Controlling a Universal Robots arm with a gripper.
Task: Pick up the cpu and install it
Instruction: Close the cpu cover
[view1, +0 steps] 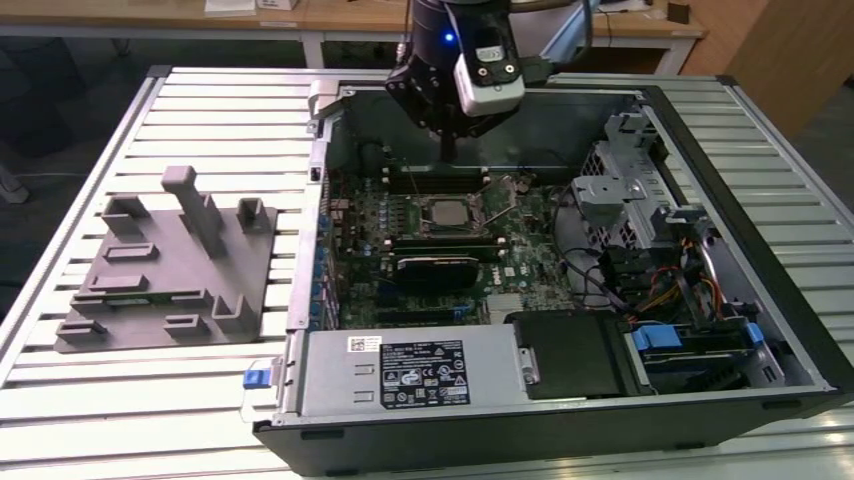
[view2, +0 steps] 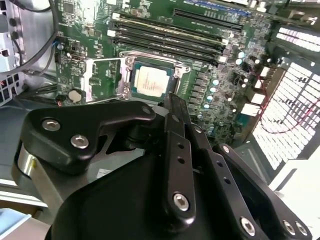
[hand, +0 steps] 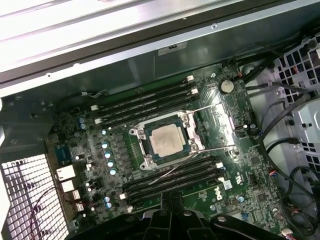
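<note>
Computer case on tabletop; fixture block beside it, toward exterior view's left. Motherboard inside case. cpu in socket mid-board, memory slots either side. Pincer above board, apart from cpu.

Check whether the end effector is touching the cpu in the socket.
Apart. In the first wrist view the cpu lies fully uncovered, with memory slots showing between it and the end effector.
</note>
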